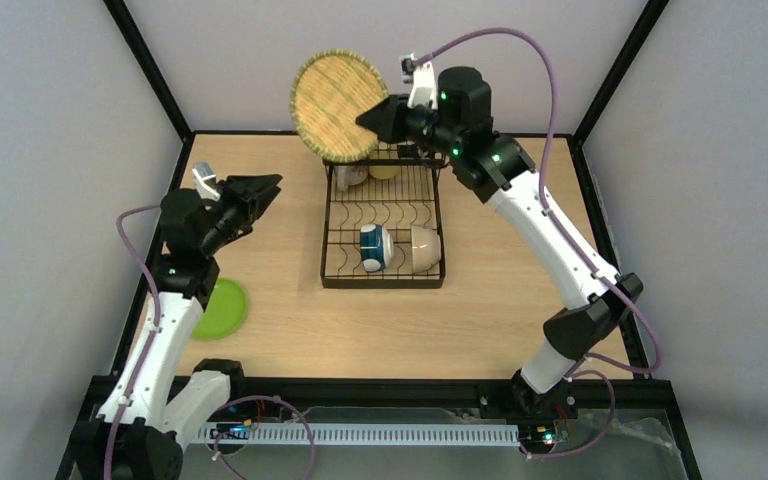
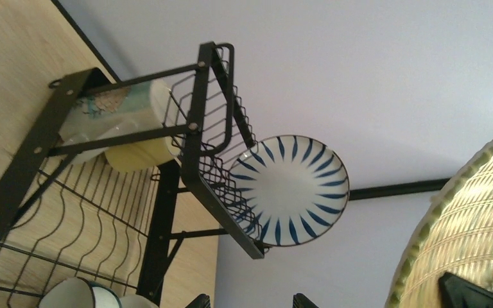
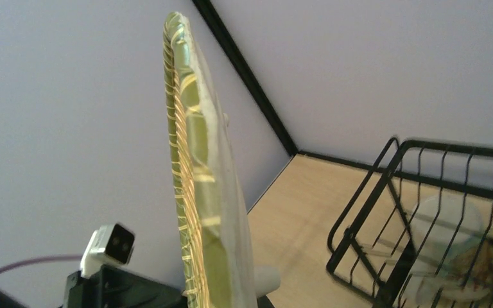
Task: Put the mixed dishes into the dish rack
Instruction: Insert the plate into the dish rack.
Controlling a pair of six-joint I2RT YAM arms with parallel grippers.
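Yellow woven plate (image 1: 338,105) stands on edge in the air, its rim clamped by the right pincer (image 1: 385,118), high above the far end of the black wire dish rack (image 1: 381,284). The left pincer (image 1: 272,188) hangs wide and empty just left of the rack. Two bowls (image 1: 374,247) lie on their sides at the rack's near end, and mugs (image 1: 385,170) sit beneath its raised basket. A striped plate (image 2: 292,189) shows beyond the basket; where it rests cannot be told. A green plate (image 1: 222,308) lies on the worktop (image 1: 280,320). Lowered off-line, the woven plate could strike the basket or striped plate, twist in its rim grip, and fall.
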